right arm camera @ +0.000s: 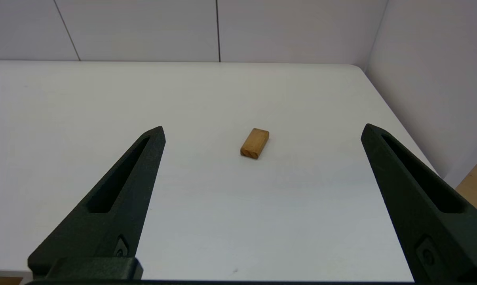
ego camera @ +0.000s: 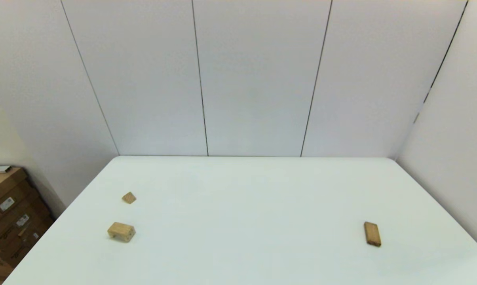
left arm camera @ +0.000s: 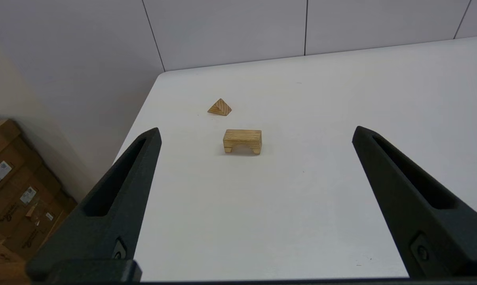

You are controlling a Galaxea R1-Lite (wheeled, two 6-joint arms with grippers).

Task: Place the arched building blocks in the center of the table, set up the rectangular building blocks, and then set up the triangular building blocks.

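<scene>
- The white table (ego camera: 246,213) carries three wooden blocks, none of them at its middle, so by my reading no step of the task is done yet.
- The arched block (ego camera: 121,232) stands near the table's left edge, toward the near side. In the left wrist view it rests on its two feet with the notch down, the posture it will need as the base.
- The triangular wedge (ego camera: 129,197) lies just beyond the arched block, farther toward the far-left corner, close to it but not touching, with its ridge up.
- The rectangular slab (ego camera: 372,233) lies flat near the right edge, well apart from the other two, its long side running roughly from near to far.
- The left gripper (left arm camera: 256,132) hangs short of the arched block with its fingers spread wide and nothing between them. The block sits about midway across that gap, which suits it as the first pick.
- The right gripper (right arm camera: 262,132) is likewise spread wide and empty, lined up on the slab but still short of it. Each arm seems set over the blocks on its own side.
- Neither arm shows in the head view.
</scene>
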